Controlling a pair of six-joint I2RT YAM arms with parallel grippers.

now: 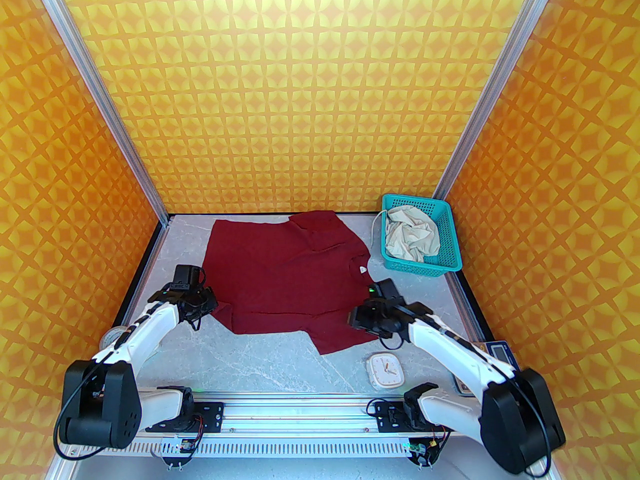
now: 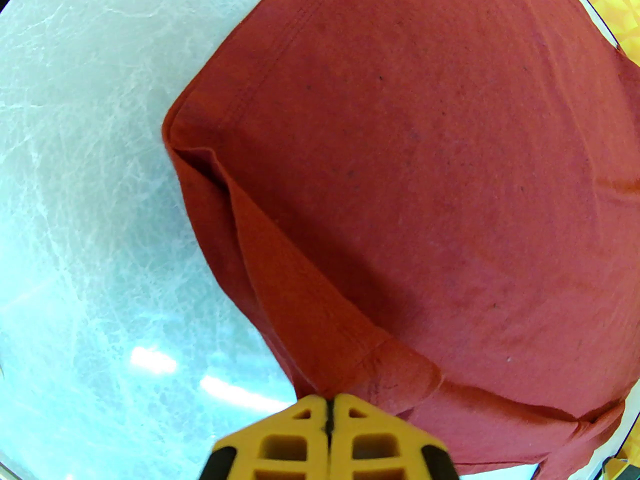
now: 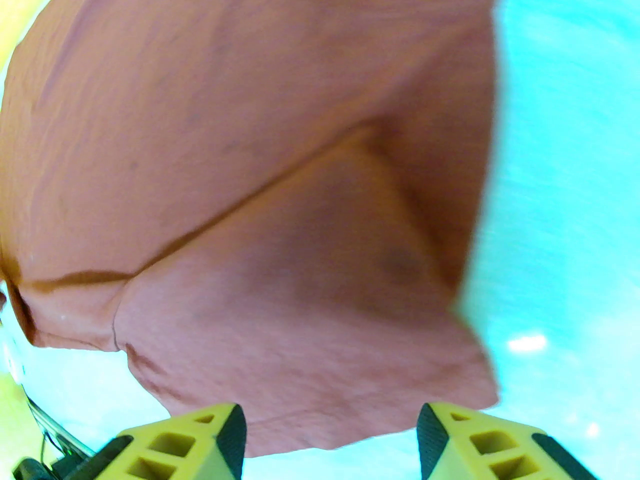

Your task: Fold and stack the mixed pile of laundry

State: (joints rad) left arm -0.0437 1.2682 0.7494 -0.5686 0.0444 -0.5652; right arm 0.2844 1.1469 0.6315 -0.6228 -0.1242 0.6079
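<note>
**Figure: Shirt spread on the table, left gripper at its hem, right gripper over a sleeve**

**Top external.** I see the dark maroon-red shirt (image 1: 285, 273) lying flat from the table's far edge towards its middle. The left gripper (image 1: 200, 304) sits at the shirt's left border. The right gripper (image 1: 357, 318) hangs above the sleeve nearest the right edge. The cream-beige shorts (image 1: 412, 238) lie crumpled in a teal basket (image 1: 448, 245) at the far right corner, well apart from both grippers. The table (image 1: 270, 358) is pale grey marble-patterned. Orange-and-yellow patterned walls (image 1: 300, 93) enclose it on three sides. A small clock (image 1: 384, 370) lies near the near edge.

**Left wrist.** The left gripper (image 2: 328, 404) has its yellow fingers pressed together on the shirt (image 2: 425, 168), whose hem rises in a ridge to their tips. A stitched border runs along the cloth's far side. Bare table (image 2: 90, 168) lies to the left.

**Right wrist.** This picture is blurred. The right gripper (image 3: 330, 418) holds its fingers apart, and a sleeve of the shirt (image 3: 250, 143) lies just beyond and between them. The cloth shows one diagonal seam or fold. The table (image 3: 560, 168) appears tinted cyan.
</note>
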